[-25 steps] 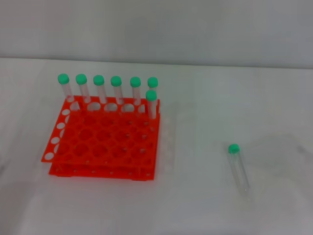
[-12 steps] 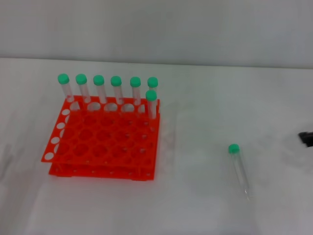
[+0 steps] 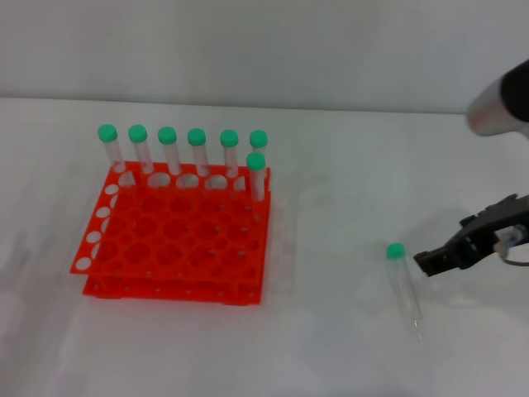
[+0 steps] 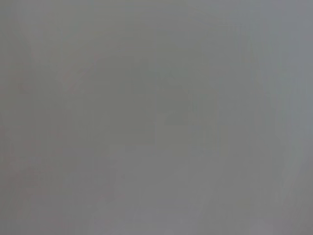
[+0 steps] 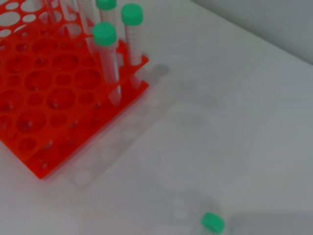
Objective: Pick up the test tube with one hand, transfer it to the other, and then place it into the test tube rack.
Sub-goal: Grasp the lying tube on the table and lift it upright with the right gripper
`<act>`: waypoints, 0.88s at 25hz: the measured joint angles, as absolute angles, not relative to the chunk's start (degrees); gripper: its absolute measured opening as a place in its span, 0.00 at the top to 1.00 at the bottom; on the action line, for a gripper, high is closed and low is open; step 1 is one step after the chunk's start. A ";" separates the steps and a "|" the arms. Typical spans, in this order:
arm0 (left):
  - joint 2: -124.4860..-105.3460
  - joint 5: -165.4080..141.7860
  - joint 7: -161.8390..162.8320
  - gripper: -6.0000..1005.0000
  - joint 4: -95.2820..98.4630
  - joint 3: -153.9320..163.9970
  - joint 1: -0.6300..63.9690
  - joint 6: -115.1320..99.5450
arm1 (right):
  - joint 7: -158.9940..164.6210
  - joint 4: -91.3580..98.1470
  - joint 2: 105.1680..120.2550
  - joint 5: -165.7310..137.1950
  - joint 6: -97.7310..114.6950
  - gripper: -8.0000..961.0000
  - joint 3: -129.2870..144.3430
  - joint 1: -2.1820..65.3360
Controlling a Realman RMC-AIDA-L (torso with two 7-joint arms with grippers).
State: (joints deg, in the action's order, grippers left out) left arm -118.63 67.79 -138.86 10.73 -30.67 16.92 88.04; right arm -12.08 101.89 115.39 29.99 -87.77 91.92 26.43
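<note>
plain white table (image 3: 347, 165), smooth and matte, with a pale grey wall behind it along the far edge. lying flat on the table right of centre: the test tube (image 3: 402, 285), clear, green cap toward the far side, body running toward the near edge. just to its right, the right gripper (image 3: 434, 261), black, low over the table on a silver-white arm coming in from the right edge; near the tube but apart from it. cannot tell whether its fingers are apart or together. on the left half, well apart from the tube: the test tube rack (image 3: 173, 240), orange-red, square, two tiers of round holes, standing on the table. seven green-capped tubes (image 3: 197, 150) upright in it, six along the back row and one at the right end of the next row. left wrist view filled by blank grey only.
</note>
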 joint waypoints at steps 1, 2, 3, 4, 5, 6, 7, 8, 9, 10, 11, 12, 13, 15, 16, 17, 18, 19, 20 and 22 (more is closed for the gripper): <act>-118.59 67.82 -138.86 0.12 10.75 -30.69 17.00 88.04 | -11.56 101.25 115.41 30.04 -87.77 0.11 92.36 27.12; -118.58 67.85 -138.86 0.12 10.77 -30.73 17.02 88.05 | -11.18 100.47 115.43 30.04 -87.78 0.11 92.79 27.66; -118.55 67.87 -138.87 0.12 10.82 -30.81 17.05 88.05 | -10.56 99.29 115.47 30.05 -87.76 0.11 93.46 28.59; -118.53 67.89 -138.88 0.12 10.85 -30.89 17.07 88.05 | -10.00 97.60 115.48 30.01 -87.70 0.11 94.13 29.57; -118.51 67.90 -138.90 0.12 10.87 -30.91 17.09 88.03 | -9.44 95.31 115.53 29.93 -87.58 0.11 94.94 30.92; -118.49 67.91 -138.91 0.12 10.89 -30.92 17.10 88.00 | -9.34 94.84 115.54 29.94 -87.56 0.11 95.12 31.20; -118.49 67.91 -138.91 0.12 10.89 -30.92 17.10 88.00 | -9.13 93.31 115.60 29.90 -87.44 0.11 95.78 31.99; -118.48 67.92 -138.93 0.12 10.90 -30.94 17.17 87.96 | -8.95 92.04 115.67 29.90 -87.30 0.11 96.44 32.64; -118.47 67.93 -138.94 0.12 10.90 -30.98 17.20 87.95 | -8.86 91.00 115.71 29.90 -87.03 0.11 96.98 33.09; -118.47 67.94 -138.94 0.12 10.90 -31.01 17.21 87.95 | -8.78 90.07 115.73 29.90 -86.65 0.11 97.45 33.52; -118.47 67.94 -138.95 0.12 10.90 -31.06 17.24 87.94 | -8.73 89.22 115.75 29.90 -86.26 0.11 97.81 33.89; -118.47 67.95 -138.95 0.12 10.90 -31.11 17.25 87.94 | -8.71 88.60 115.75 29.86 -85.86 0.12 98.04 34.19; -118.47 67.95 -138.95 0.12 10.90 -31.14 17.30 87.93 | -8.71 88.24 115.75 29.89 -85.58 0.12 98.17 34.33; -118.47 67.95 -138.95 0.12 10.90 -31.15 17.43 87.90 | -8.71 87.37 115.77 29.87 -84.94 0.12 98.57 34.74; -118.47 67.95 -138.95 0.12 10.90 -31.14 17.50 87.88 | -8.71 86.90 115.77 29.84 -84.53 0.13 98.98 35.00; -118.47 67.95 -138.95 0.12 10.90 -31.14 17.59 87.87 | -8.71 86.40 115.78 29.87 -84.18 0.13 99.37 35.17; -118.47 67.95 -138.95 0.12 10.90 -31.14 17.70 87.84 | -8.71 85.72 115.79 29.84 -83.77 0.13 99.87 35.45; -118.50 67.95 -138.95 0.12 10.90 -31.12 17.77 87.83 | -8.72 85.04 115.79 29.84 -83.40 0.14 100.30 35.68; -118.54 67.95 -138.95 0.12 10.90 -31.07 17.83 87.82 | -8.74 84.12 115.80 29.85 -83.12 0.14 100.77 36.01; -118.60 67.95 -138.96 0.12 10.90 -30.94 17.90 87.80 | -8.84 82.34 115.79 29.84 -82.58 0.15 101.36 36.63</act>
State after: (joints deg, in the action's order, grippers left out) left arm -118.60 67.95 -138.96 10.90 -30.94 17.90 87.80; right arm -8.84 82.34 115.79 29.84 -82.58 101.36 36.63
